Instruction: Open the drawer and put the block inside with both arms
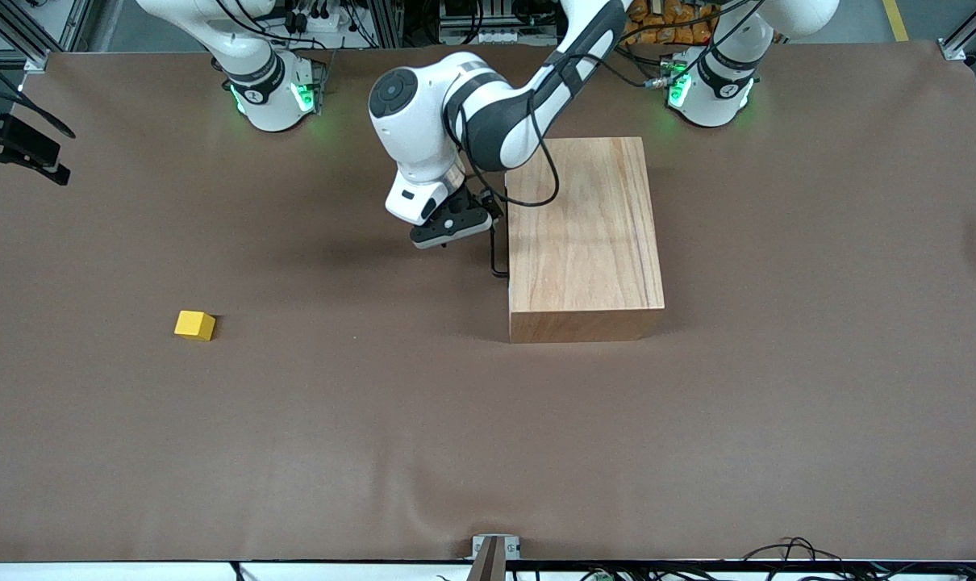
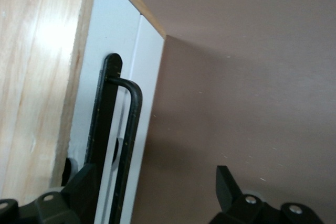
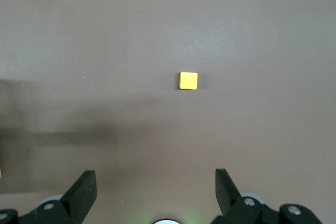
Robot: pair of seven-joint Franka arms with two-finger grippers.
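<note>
The left gripper (image 2: 152, 192) gapes astride the drawer handle (image 2: 128, 129); the right gripper (image 3: 156, 192), open and empty, hangs over the block (image 3: 188, 81).

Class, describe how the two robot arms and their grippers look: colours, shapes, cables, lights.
Both arms are white, rounded and jointed, with black joint bands. The left arm trails black cables, and its left gripper is black. Each base glows green. The right gripper has black wedge-shaped fingers.
</note>
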